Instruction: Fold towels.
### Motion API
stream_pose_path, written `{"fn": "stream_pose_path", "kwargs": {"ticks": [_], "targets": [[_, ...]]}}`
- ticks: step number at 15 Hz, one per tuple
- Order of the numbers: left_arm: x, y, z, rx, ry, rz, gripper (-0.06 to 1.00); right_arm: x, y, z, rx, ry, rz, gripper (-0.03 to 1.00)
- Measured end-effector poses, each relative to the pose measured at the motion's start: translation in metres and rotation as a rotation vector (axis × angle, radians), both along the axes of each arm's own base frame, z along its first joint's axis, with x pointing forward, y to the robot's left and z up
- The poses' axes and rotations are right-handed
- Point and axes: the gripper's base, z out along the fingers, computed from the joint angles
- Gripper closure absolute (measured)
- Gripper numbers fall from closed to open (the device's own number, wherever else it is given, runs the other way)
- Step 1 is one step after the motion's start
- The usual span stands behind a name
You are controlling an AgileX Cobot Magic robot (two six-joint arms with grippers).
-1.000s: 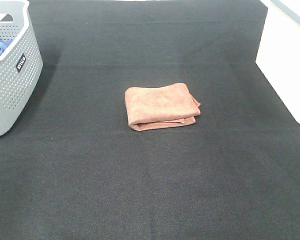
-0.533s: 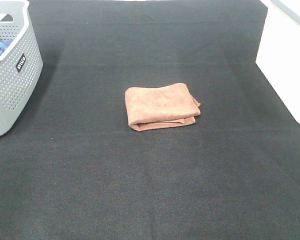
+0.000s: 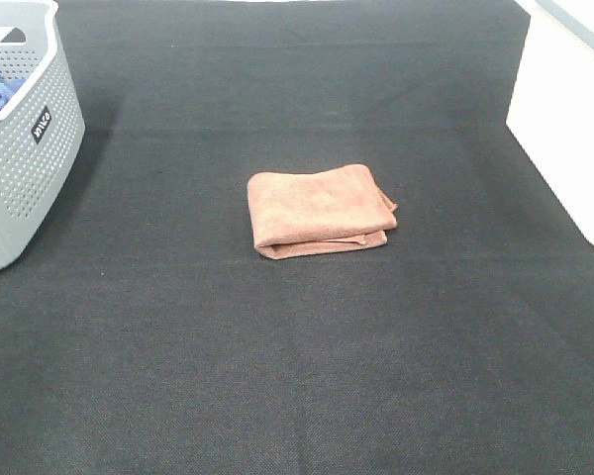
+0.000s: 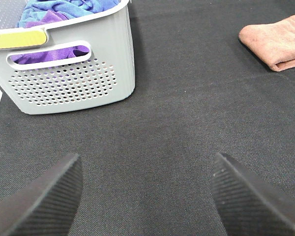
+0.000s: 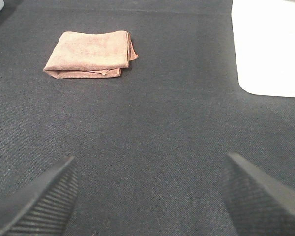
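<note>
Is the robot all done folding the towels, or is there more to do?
One is done: the brown towel lies folded on the black table. Nothing is in hand now: the left gripper and right gripper are both open and empty, away from it. The grey basket holds blue and purple cloths, so more folding may be left.

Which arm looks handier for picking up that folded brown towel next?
Probably the right: the towel lies nearly straight ahead of the open right hand. From the left hand it sits off to one side.
</note>
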Motion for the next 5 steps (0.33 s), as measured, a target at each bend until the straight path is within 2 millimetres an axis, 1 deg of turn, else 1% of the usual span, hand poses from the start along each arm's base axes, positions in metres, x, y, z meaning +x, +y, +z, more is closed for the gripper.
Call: {"fn": "stream_pose_path", "kwargs": {"ticks": [5], "targets": [[0.0000,0.0000,0.0000,0.000,0.000,0.000,0.24,0.0000,0.0000,0.0000,0.000,0.000,0.000,0.21]]}}
